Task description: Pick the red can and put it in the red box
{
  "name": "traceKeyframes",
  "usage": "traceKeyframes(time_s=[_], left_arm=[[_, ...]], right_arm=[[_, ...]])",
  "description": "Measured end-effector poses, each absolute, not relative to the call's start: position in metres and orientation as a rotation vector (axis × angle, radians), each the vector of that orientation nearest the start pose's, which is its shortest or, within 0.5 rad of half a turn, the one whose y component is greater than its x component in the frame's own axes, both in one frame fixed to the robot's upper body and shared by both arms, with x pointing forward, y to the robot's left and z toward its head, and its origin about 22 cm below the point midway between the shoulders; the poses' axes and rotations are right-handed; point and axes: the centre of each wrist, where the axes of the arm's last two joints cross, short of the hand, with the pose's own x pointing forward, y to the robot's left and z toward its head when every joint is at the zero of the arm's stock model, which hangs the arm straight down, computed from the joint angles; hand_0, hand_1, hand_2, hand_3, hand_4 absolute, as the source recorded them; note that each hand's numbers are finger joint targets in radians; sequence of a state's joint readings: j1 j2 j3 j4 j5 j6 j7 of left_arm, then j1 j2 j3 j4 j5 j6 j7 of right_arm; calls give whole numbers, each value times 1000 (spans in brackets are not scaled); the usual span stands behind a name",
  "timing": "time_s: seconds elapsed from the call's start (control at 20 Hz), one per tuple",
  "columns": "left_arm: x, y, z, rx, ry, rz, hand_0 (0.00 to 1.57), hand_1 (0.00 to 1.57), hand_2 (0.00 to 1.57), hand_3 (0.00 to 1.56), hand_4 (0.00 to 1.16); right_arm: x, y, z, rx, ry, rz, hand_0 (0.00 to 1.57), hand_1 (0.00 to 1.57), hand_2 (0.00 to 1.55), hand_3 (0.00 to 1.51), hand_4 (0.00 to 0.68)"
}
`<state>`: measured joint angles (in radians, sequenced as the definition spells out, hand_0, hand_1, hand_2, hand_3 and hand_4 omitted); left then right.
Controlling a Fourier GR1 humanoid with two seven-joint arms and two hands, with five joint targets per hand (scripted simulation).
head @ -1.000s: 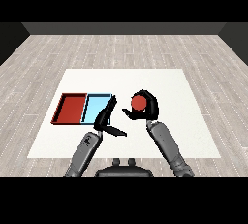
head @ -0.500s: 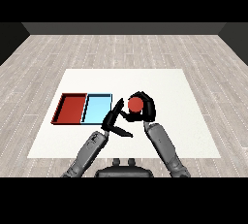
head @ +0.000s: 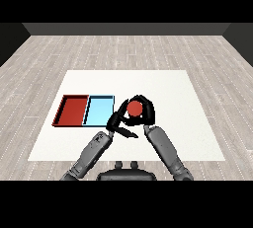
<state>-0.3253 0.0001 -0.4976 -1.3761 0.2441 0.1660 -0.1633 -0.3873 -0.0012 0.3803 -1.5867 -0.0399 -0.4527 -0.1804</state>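
The red tray (head: 72, 110) is lying at the far left of the table (head: 163, 86), with the blue tray (head: 98, 110) touching its right side. Just right of the blue tray, the left hand (head: 117, 122) is resting with its fingers stretched out and relaxed, gripping nothing and reaching toward the can. Right of that, the right hand (head: 146, 114) is curling its fingers around the red can (head: 135, 107), which is sitting upright in the grasp, its round top facing the camera. The can is lying right of both trays, so the red tray is waiting to the left, past the blue one. I judge the coming move as a handover of the can from the right hand to the left hand.
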Motion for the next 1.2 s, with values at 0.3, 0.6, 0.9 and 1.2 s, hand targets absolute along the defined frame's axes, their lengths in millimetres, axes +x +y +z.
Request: traceKeyframes(time_s=[0.3, 0.6, 0.9, 1.2], left_arm=[[278, 71, 18, -512, -1730, -254, 0, 0, 0, 0, 0], [281, 74, 26, -487, -1736, -250, 0, 0, 0, 0, 0], [274, 72, 28, -390, -1770, -119, 1571, 1571, 1571, 1555, 1126], [278, 69, 25, -286, -1764, -44, 1571, 1571, 1571, 1497, 1128]], right_arm=[[279, -80, 109, 154, -2109, 41, 1571, 1571, 1485, 1414, 657], [277, -72, 113, 166, -2119, 46, 1571, 1571, 1485, 1405, 652], [277, -65, 115, 194, -2113, 47, 1571, 1571, 1472, 1399, 625], [278, -65, 106, 201, -2109, 34, 1571, 1571, 1469, 1398, 626]])
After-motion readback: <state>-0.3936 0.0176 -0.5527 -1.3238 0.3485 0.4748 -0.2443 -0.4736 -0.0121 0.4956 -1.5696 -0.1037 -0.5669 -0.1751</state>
